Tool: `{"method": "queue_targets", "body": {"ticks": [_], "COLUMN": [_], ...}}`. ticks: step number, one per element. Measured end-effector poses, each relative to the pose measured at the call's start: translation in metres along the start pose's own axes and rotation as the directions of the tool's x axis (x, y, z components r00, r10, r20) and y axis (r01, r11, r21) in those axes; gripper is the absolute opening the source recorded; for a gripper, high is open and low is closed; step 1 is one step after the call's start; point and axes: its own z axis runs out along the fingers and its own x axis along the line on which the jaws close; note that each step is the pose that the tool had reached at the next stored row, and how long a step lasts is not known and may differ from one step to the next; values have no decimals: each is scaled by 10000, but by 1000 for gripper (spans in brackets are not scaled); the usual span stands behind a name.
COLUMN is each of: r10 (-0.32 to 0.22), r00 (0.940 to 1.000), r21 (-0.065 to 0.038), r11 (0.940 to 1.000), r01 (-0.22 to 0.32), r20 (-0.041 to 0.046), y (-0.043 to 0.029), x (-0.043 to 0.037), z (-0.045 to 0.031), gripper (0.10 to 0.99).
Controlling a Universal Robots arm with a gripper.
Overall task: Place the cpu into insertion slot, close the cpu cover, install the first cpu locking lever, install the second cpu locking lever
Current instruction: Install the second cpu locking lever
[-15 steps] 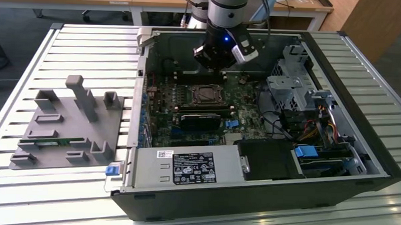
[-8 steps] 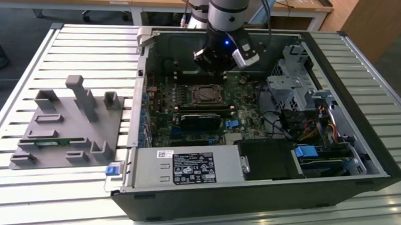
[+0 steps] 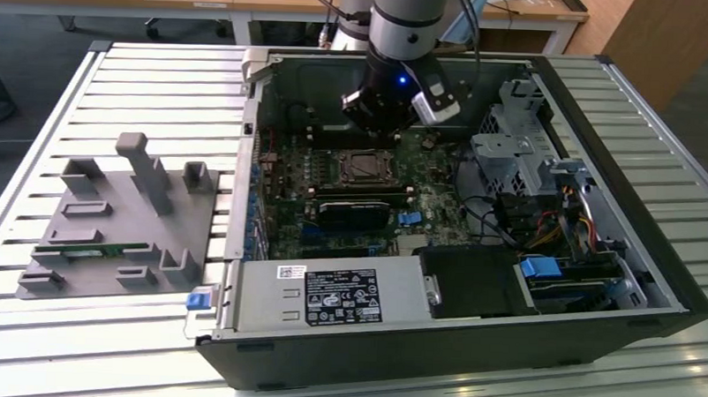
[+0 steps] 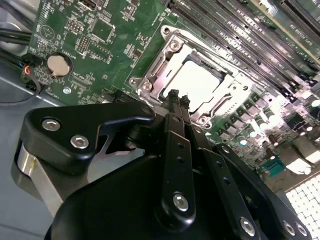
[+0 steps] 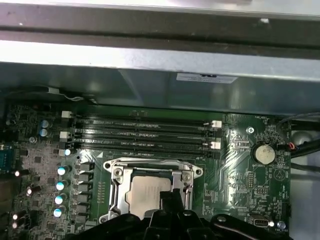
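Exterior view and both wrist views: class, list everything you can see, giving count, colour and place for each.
computer case: one, black, open on the slatted table.
circuit board: one, green, inside the case.
cpu: one, silver, seated in the insertion slot.
cpu cover: one, silver-grey, down around the cpu.
coin battery: one, silver, on the board.
power supply: one, grey, at the case's near edge.
holder block: one, grey, on the table at the exterior view's left.
gripper: one, black, fingertips together, by the socket's edge.
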Motion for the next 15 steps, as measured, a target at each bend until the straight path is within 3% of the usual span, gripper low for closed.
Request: {"method": "queue_targets", "body": {"ticks": [8,13,15], "r10": [3,33,35], "r00": [10000,9990,9987], "r21": [-8,-196,-247], "r11": [10000,9998,9997], "r01": [-4,-42,-48], "r20": [-32,-442,-511], "y": [-181,-210,-212], "x": [7,-19,-23], "z": [-15,-18,-18], "gripper": [106,106,106]}}
